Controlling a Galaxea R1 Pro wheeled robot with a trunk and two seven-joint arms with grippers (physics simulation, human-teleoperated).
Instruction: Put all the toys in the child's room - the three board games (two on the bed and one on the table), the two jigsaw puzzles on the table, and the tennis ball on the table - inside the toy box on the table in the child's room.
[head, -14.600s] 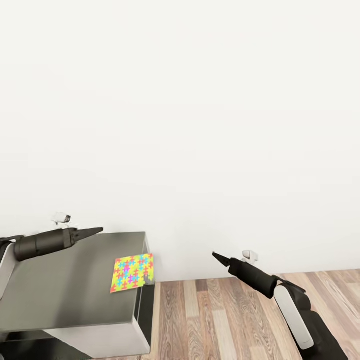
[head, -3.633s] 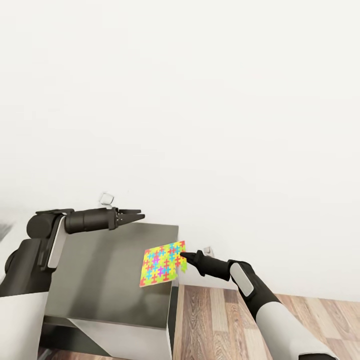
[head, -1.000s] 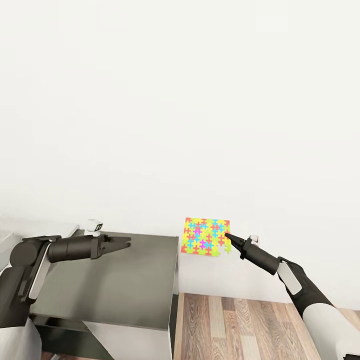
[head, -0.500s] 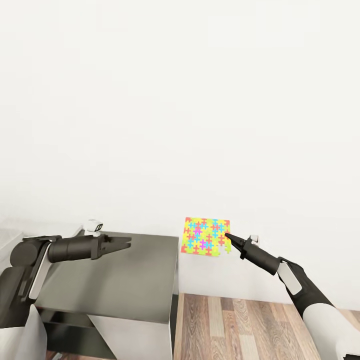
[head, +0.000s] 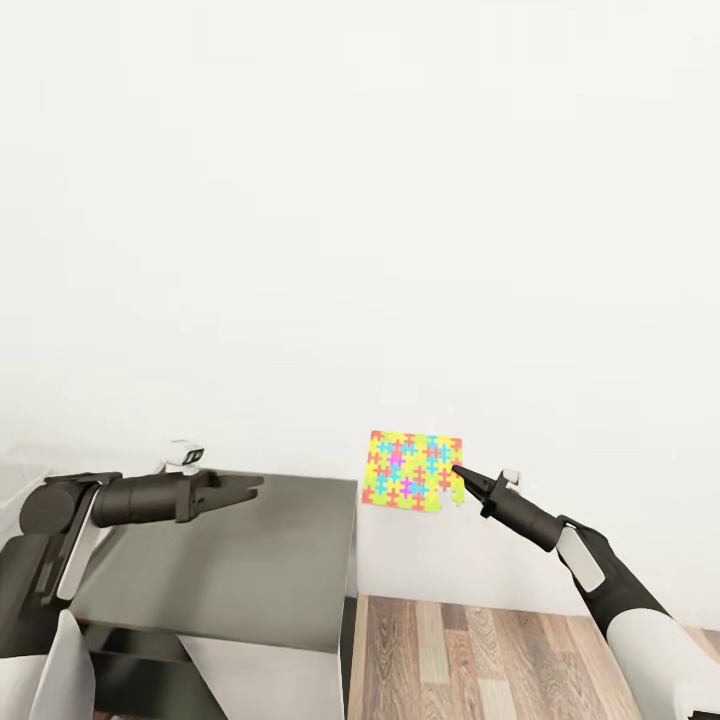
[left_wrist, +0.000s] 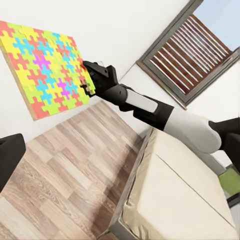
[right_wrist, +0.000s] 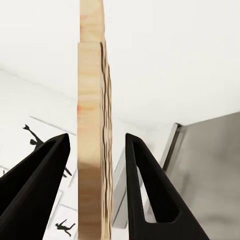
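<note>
- Gripping the jigsaw puzzle (head: 415, 472) by one edge, the right gripper's (head: 456, 470) fingers (right_wrist: 145, 190) hold it upright in the air, past the worktop's (head: 250, 570) end, over the floor (head: 500, 655).
- Left gripper (head: 248, 487) hovers over the worktop, fingers slightly apart, holding nothing.

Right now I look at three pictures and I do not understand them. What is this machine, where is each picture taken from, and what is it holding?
This is a simulated robot with two black arms. The large picture comes from a camera on its head, looking forward and down. The other two come from small cameras near each arm's end.

The right gripper holds a jigsaw puzzle, a thin colourful sheet, by one edge, upright in the air beside the table. In the right wrist view you see that sheet edge-on between the two jaws.

The left gripper hovers over the dark table top, holding nothing. Its camera looks across at the puzzle, the wooden floor and a bed.
</note>
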